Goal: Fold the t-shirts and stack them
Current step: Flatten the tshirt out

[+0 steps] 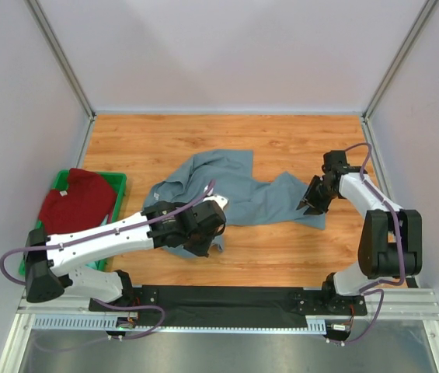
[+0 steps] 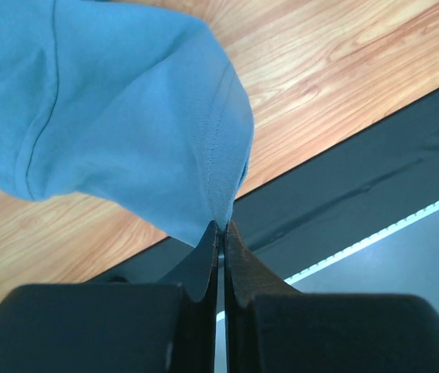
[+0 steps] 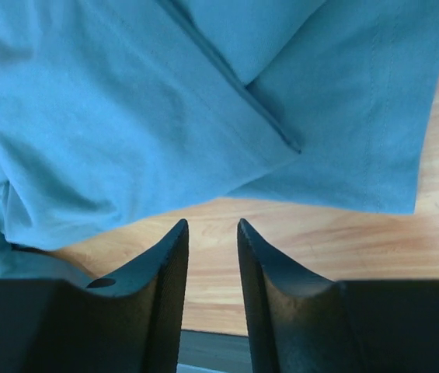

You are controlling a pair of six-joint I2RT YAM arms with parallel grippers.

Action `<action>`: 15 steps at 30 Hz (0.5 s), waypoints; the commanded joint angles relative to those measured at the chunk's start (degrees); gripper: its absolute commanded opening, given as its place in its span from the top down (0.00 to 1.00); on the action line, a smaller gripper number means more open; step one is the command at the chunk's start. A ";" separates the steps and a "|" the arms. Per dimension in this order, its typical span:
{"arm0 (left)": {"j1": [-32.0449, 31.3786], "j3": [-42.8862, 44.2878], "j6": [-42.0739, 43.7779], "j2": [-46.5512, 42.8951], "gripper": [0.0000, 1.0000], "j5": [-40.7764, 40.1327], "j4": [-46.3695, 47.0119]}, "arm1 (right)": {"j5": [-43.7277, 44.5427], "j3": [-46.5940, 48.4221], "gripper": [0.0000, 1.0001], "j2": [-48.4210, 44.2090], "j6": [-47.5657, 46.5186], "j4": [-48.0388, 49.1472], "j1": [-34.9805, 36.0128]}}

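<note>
Plainly, the step in hand is getting the grey tee (image 1: 235, 186) spread out. It lies crumpled on the table (image 1: 281, 140) to the right of the bin (image 1: 118, 180), too bunched to fold as it is. The left gripper (image 2: 221, 233), on the tee's bin-side near corner, is pinched tight on a stitched hem corner. The cloth rises in a peak from its tips, so that corner is lifted rather than lying flat. A hem corner is a sensible hold, since pulling there draws out a whole edge.

The right gripper (image 3: 211, 225), at the end of the tee farthest from the bin, has its jaws partly apart with bare wood between them. It holds nothing, and is probably lining up on the folded hem just ahead of its tips so both ends can be tensioned together.

The red tee (image 1: 79, 198) sits heaped in the bin, unfolded, so most of the task remains.
</note>
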 commanded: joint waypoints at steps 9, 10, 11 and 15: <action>0.03 6.88 -1.48 -8.28 1.00 -1.95 -8.15 | 0.36 -3.91 0.63 3.88 4.43 8.42 -4.42; 0.03 7.14 -1.57 -9.15 1.00 -2.48 -8.50 | 0.36 -4.43 0.63 3.97 4.61 8.95 -4.51; -0.06 7.41 -1.65 -9.51 1.00 -2.74 -9.29 | 0.36 -4.52 0.63 3.88 4.70 9.39 -4.51; 0.11 9.16 -1.65 -10.48 1.00 -3.71 -11.23 | -0.25 -4.09 0.63 6.42 5.93 11.32 -4.60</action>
